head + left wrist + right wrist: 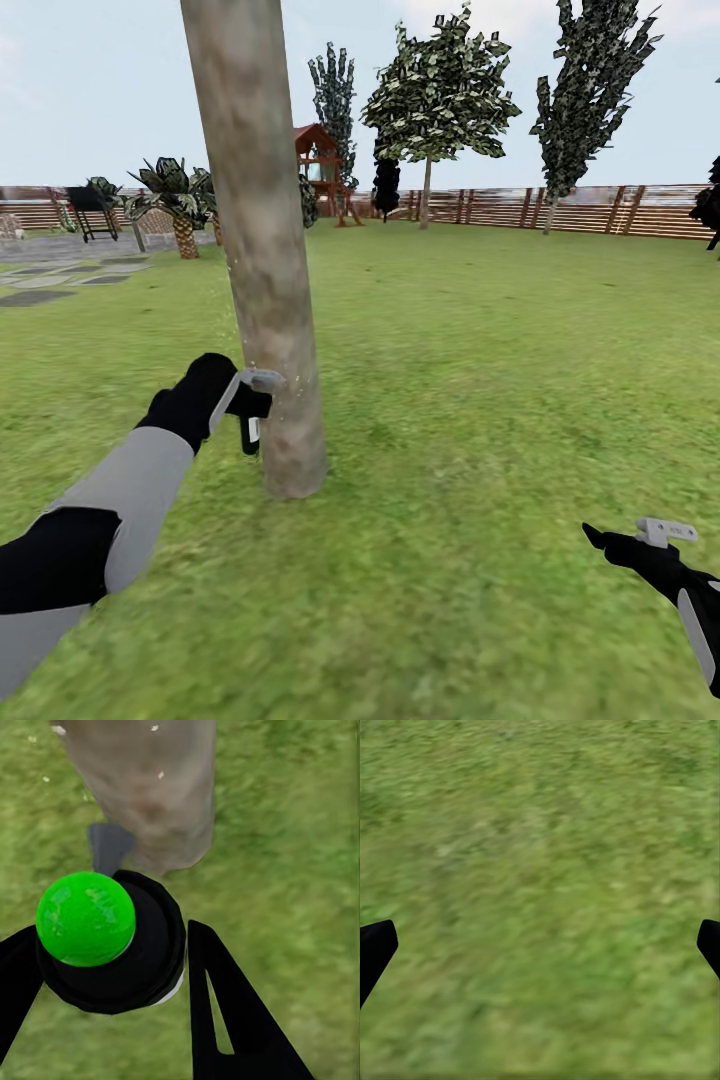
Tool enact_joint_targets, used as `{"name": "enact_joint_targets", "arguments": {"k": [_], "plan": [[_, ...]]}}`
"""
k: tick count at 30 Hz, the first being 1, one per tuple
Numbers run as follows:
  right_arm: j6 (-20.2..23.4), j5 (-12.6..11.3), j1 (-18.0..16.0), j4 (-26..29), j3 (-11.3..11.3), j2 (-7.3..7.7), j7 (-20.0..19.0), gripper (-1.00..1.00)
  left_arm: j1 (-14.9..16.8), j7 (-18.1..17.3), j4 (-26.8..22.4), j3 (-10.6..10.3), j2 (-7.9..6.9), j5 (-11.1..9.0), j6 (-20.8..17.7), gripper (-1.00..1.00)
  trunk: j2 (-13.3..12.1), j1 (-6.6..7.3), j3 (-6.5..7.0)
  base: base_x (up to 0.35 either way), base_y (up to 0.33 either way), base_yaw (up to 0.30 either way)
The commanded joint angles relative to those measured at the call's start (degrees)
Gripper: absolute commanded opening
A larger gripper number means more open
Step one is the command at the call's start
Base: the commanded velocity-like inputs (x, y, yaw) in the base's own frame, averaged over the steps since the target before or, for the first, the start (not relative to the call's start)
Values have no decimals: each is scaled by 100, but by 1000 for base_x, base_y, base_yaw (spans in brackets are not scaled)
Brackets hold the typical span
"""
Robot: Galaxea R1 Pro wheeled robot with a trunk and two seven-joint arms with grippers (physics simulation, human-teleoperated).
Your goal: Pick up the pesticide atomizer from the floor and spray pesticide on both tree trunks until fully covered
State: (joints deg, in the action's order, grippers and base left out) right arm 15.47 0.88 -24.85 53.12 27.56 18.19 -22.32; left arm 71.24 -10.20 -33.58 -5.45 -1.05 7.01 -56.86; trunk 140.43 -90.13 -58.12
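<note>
Nearest me, my left gripper [240, 400] pinches the pesticide atomizer [252, 412], its nozzle almost touching the tree trunk [262, 250] at centre-left. Over near-right grass [480, 420], my right gripper [625, 540] hangs spread, holding nothing.

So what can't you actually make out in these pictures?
- Tree trunk: head view's upper edge cuts off its crown.
- Pesticide atomizer: the left gripper hides most of it; label unreadable.
- Left wrist view: a green ball covers the bottle's top.
- Right gripper: just fingertips show at the edges over blurred grass.
</note>
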Motion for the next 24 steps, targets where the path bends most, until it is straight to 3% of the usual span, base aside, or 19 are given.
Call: {"name": "enact_joint_targets", "arguments": {"k": [1,12,24], "plan": [[0,0,-1,-1,-2,0,0,100,47,0,1,0,0,-3,0,-100,0,0,0,0,0,0],[0,-8,-2,-3,3,10,7,100,554,0,3,0,4,-16,-31,-100,0,0,0,0,0,0],[0,-1,-3,-4,-5,9,9,100,682,0,1,-9,35,-16,-39,-100,0,0,0,0,0,0]]}}
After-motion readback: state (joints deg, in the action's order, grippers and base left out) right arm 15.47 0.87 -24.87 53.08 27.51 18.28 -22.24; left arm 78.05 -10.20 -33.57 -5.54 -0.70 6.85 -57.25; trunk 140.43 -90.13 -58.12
